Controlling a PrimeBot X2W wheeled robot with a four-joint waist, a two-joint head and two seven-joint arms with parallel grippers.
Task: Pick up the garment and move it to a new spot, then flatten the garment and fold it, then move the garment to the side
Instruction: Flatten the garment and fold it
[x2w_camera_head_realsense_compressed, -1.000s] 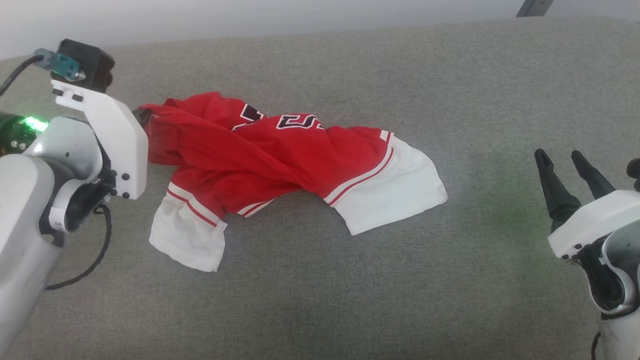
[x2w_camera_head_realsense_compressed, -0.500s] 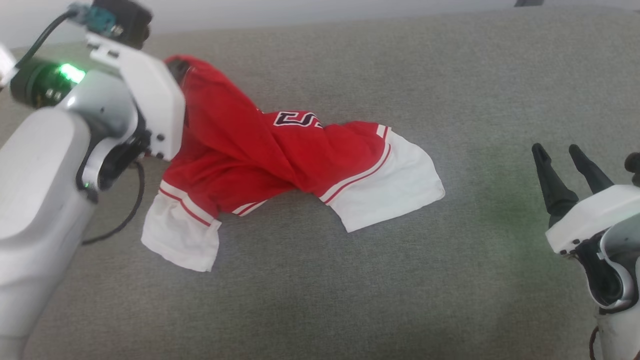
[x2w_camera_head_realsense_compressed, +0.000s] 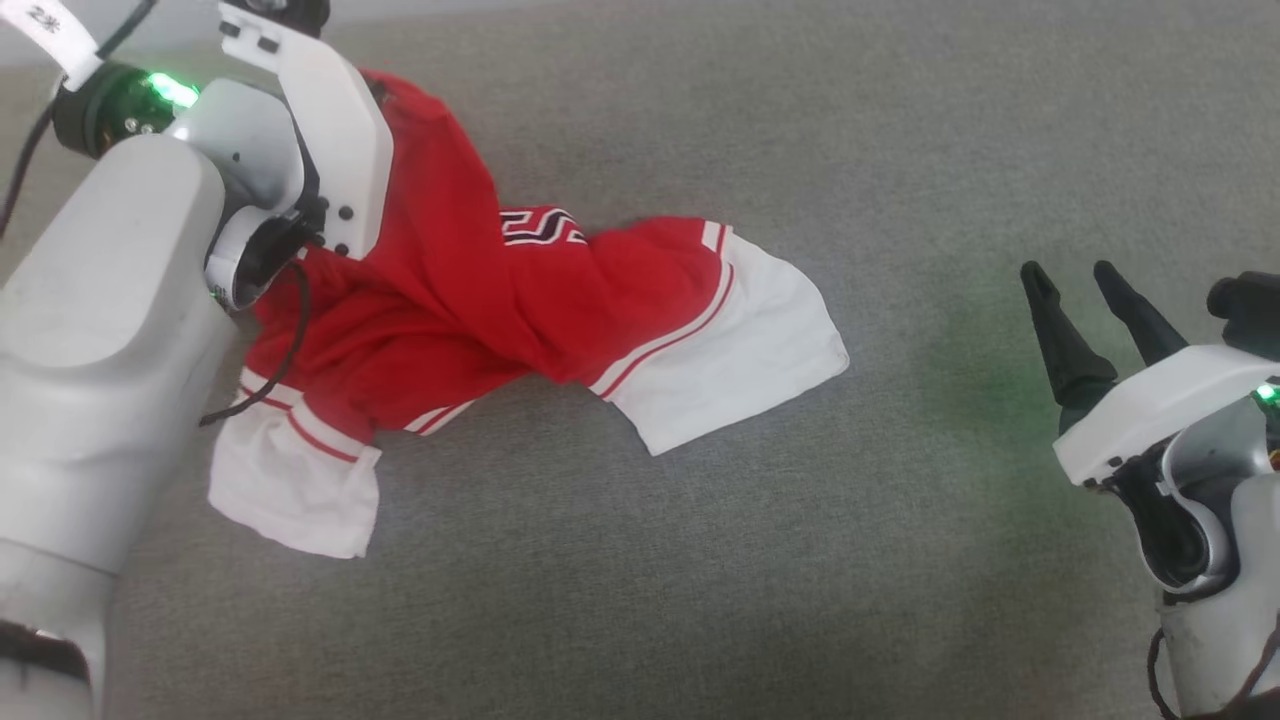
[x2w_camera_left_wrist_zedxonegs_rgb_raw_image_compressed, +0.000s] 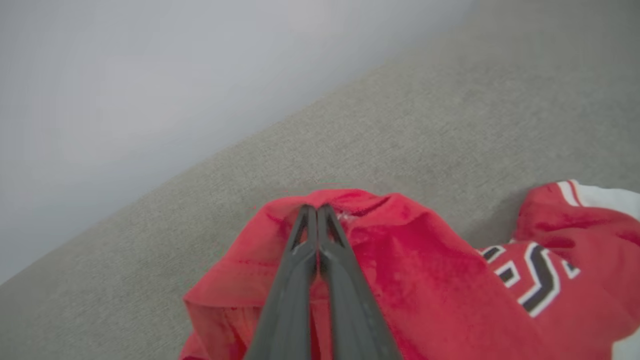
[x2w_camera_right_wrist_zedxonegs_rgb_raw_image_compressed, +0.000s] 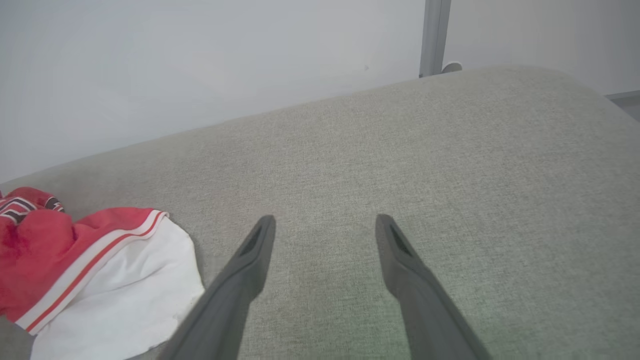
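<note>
Jersey T-shirt (x2w_camera_head_realsense_compressed: 450, 300): limp, light cloth, pinched at its red edge by my left pincer (x2w_camera_left_wrist_zedxonegs_rgb_raw_image_compressed: 316, 208) (right pincer (x2w_camera_head_realsense_compressed: 1070, 272) spread).

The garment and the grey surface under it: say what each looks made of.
The garment: soft knit fabric, probably cotton or polyester, matte; it drapes in loose folds. The grey surface: woven upholstery cloth, matte, fine heathered weave visible; rounded far edge hints at padding.
</note>
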